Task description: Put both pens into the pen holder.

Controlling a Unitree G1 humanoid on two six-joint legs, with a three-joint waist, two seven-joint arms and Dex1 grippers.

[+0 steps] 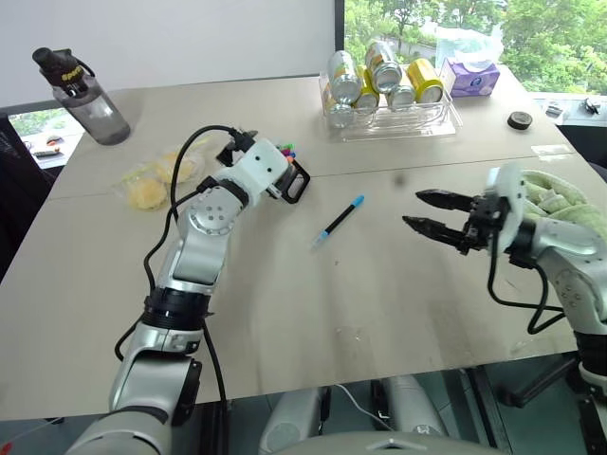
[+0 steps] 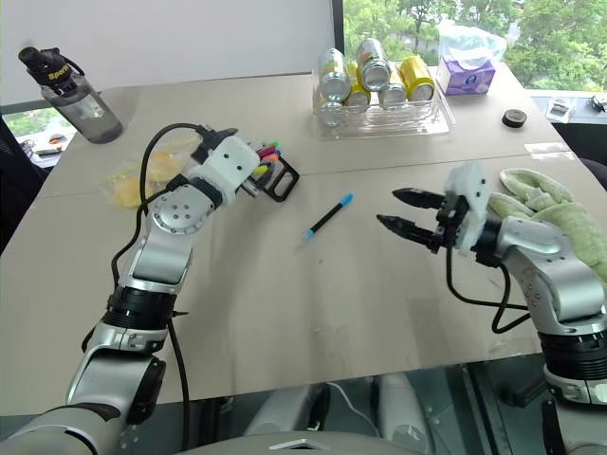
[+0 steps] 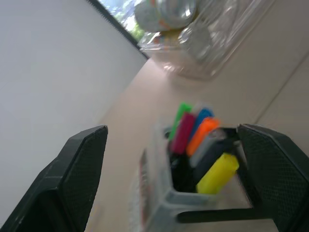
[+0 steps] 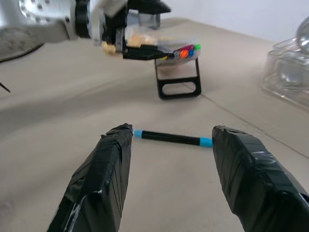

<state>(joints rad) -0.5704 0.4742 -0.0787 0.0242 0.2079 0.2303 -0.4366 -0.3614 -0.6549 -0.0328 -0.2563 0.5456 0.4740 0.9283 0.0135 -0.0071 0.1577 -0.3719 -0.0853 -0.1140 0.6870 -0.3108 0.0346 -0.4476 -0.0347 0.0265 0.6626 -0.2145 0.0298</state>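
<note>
Gaping left claw (image 3: 169, 183) flanks pen holder (image 3: 193, 193) | right claw (image 1: 432, 213) parted, empty

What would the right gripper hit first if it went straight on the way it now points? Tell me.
Probably the blue-tipped pen. The right gripper is open and points level across the table; in its wrist view the pen lies crosswise straight ahead between its fingers. It may pass just above the pen; height is unclear.

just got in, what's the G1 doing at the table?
It is putting pens into the pen holder. The left gripper is open around the holder, which holds colourful markers. One blue-tipped pen lies on the table, and the open right gripper faces it, not touching.
</note>
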